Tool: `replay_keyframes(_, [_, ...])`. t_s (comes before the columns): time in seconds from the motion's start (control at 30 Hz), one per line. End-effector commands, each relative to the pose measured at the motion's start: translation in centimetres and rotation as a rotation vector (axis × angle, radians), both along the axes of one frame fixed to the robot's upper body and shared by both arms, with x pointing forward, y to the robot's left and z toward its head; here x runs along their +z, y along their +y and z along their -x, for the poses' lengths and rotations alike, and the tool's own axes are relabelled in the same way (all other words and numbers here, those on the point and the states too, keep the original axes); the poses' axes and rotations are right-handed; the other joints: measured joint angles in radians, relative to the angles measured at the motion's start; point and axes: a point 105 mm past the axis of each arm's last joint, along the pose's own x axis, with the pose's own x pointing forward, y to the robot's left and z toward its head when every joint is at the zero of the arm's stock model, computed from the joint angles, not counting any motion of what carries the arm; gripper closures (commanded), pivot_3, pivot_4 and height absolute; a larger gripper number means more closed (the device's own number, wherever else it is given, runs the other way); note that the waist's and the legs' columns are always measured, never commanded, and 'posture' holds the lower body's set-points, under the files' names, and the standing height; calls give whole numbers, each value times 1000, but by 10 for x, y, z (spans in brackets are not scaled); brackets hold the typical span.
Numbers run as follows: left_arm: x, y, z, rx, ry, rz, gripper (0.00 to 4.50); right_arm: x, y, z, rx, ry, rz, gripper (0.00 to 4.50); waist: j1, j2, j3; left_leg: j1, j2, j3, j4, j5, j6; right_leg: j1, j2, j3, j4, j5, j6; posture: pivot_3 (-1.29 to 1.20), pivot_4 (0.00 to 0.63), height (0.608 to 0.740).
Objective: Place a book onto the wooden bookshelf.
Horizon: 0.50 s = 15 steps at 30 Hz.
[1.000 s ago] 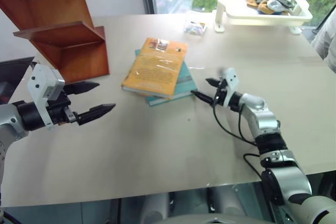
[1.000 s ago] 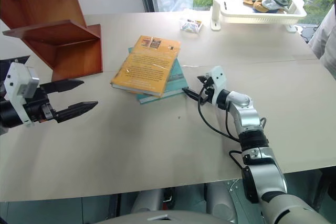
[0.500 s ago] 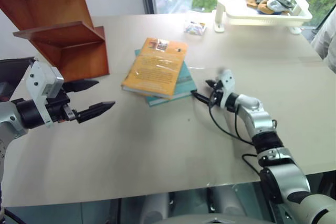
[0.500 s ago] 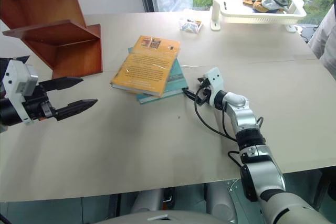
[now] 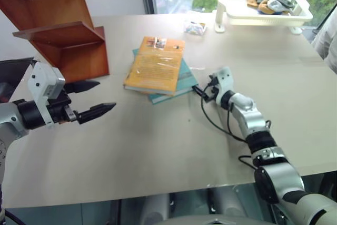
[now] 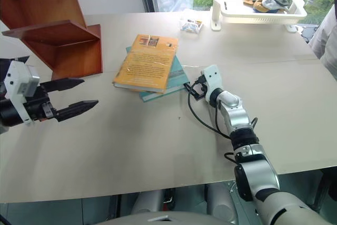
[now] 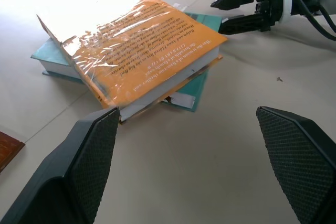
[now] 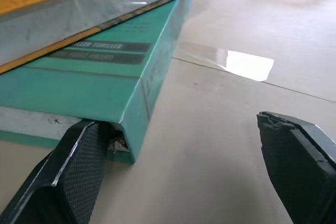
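The orange-yellow book (image 5: 157, 64) lies flat on a teal-green book (image 5: 181, 84) in the middle of the table. The wooden bookshelf (image 5: 63, 30) stands at the far left. My right gripper (image 5: 203, 89) is open and low on the table at the stack's right corner. In the right wrist view one finger (image 8: 73, 177) touches the teal-green book's (image 8: 105, 77) corner, with the orange-yellow book (image 8: 63, 3) above it. My left gripper (image 5: 105, 95) hovers open left of the books and holds nothing. The left wrist view shows the book (image 7: 131, 51) and the right gripper (image 7: 226, 14) beyond it.
A white basket (image 5: 231, 11) with a few items stands at the back right. A small wrapped packet (image 5: 196, 27) lies behind the books. A person's sleeve (image 5: 329, 40) shows at the right edge. Bare tabletop (image 5: 158, 146) stretches in front of the books.
My right gripper has swung left and pushed up against the teal-green book's corner. Both books have turned slightly and slid a little toward the back. The left arm kept still.
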Motion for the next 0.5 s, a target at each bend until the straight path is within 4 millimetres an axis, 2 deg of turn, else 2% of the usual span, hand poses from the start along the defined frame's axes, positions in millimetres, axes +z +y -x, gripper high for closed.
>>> replay_keyframes(0.03, [7,0,0,-9,-30,-32,98,6,3,1,-19,-27,-11,0,0,0,0,0,0,0,0,0,0,0,0,0,0,0,0,0,150,740])
replay_keyframes(0.2, [7,0,-1,-13,-28,-35,98,8,-8,-4,-114,-44,-19,0,0,0,0,0,0,0,0,0,0,0,0,0,0,0,0,0,150,740])
replay_keyframes(0.3, [6,0,-1,-13,-24,-39,98,20,-12,-1,-147,-106,-81,0,2,0,0,0,0,0,0,0,0,0,0,0,0,0,0,0,150,740])
replay_keyframes(0.4, [5,0,-1,-13,-21,-41,98,23,-9,5,-143,-128,-102,0,1,0,0,0,1,0,0,0,0,0,0,0,0,0,0,0,150,740])
replay_keyframes(0.5, [5,-1,-3,-16,-22,-40,98,18,7,12,-78,-106,-125,0,0,0,0,0,0,0,0,0,0,0,0,0,0,0,0,0,150,740])
